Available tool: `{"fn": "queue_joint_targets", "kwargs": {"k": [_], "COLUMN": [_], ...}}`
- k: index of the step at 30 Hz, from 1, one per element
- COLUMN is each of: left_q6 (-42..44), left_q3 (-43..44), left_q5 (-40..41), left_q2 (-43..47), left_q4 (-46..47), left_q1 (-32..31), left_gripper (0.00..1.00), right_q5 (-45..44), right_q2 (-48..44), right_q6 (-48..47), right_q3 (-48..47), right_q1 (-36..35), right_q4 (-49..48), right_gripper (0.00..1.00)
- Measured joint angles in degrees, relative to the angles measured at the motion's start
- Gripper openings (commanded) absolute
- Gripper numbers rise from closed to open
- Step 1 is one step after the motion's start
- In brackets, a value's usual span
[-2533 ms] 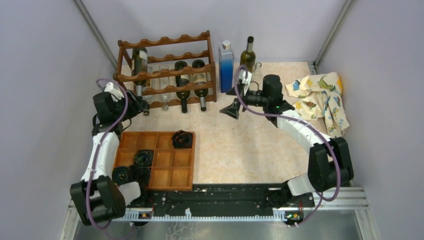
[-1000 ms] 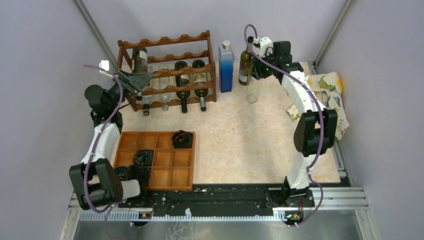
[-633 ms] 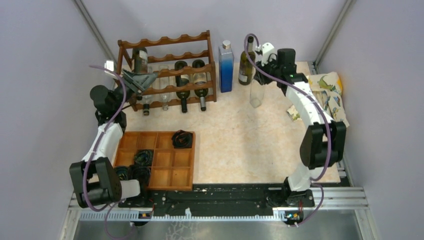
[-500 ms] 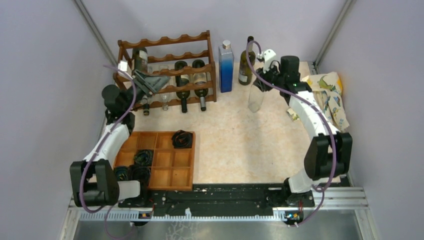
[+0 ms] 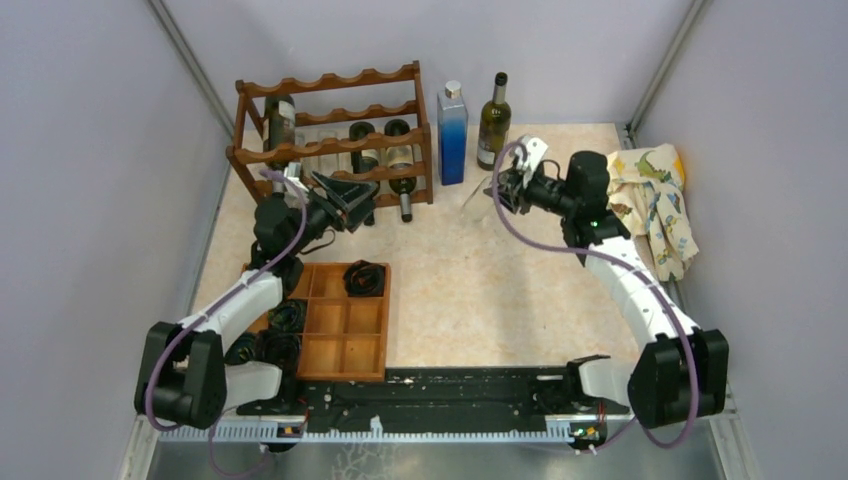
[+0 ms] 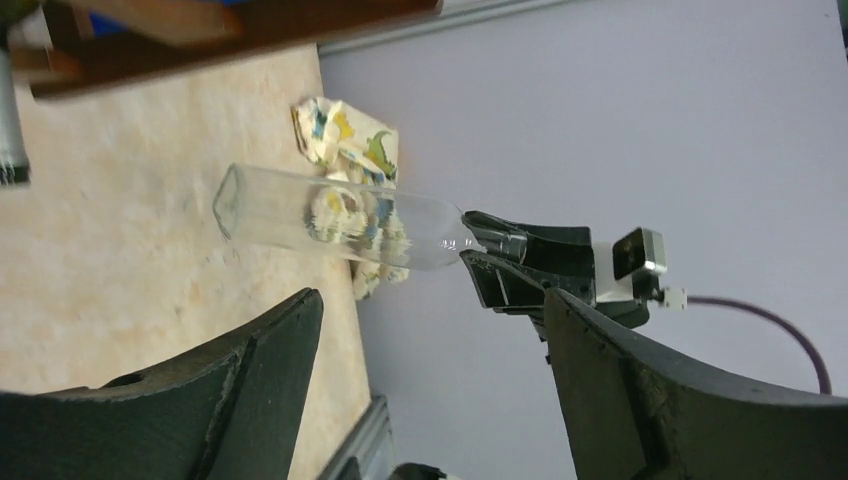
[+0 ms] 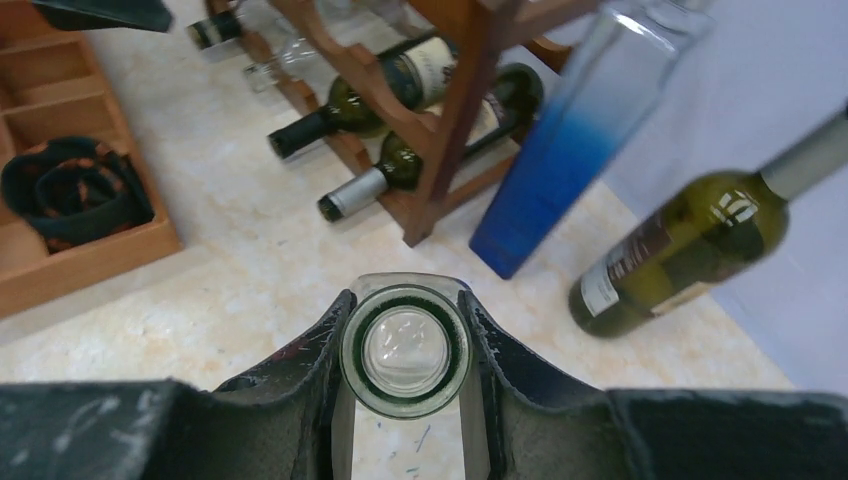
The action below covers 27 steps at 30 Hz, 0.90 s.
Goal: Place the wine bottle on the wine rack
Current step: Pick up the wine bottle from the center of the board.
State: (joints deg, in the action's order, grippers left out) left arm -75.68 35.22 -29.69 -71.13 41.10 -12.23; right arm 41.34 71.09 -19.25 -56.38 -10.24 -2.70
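A clear glass wine bottle hangs tilted above the table, base toward the left. My right gripper is shut on its neck. In the right wrist view the bottle's round mouth sits clamped between the two fingers of the right gripper. The dark reddish-brown wine rack stands at the back left with several bottles lying in it. My left gripper is open and empty in front of the rack. The left wrist view looks between the wide-apart jaws of that gripper at the clear bottle.
A blue bottle and a green wine bottle stand upright to the right of the rack. A patterned cloth lies at the right wall. A wooden compartment tray with black coils sits near the left arm.
The right gripper closed on the clear bottle's neck, carried it forward from beside the green bottle and tipped it over. The left arm swung from the rack's left end to its front.
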Motion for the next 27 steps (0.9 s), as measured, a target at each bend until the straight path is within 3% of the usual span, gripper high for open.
{"fn": "queue_joint_targets", "kwargs": {"k": [13,19,27], "left_q6": [-13.73,-19.78,-26.93], "left_q3": [-5.29,-5.07,-0.37], "left_q5": [12.92,15.34,16.09], "left_q2": [4.31,0.26,-6.12], "left_q4": [-7.91,-9.49,-15.69], "left_q1": [-16.15,-21.29,-25.38], "left_gripper": [0.97,0.99,0.99], "right_q5": [5.46,7.56,9.11], "right_q2": [-12.96,-21.44,-22.77], "right_q6": [-17.00,-30.38,-41.77], "right_q3": [12.24,21.09,26.01], "right_q1": [-11.13,-14.80,-17.53], "right_q4": [-4.22,-5.68,-7.93], "right_gripper": [0.00,0.00,0.00]}}
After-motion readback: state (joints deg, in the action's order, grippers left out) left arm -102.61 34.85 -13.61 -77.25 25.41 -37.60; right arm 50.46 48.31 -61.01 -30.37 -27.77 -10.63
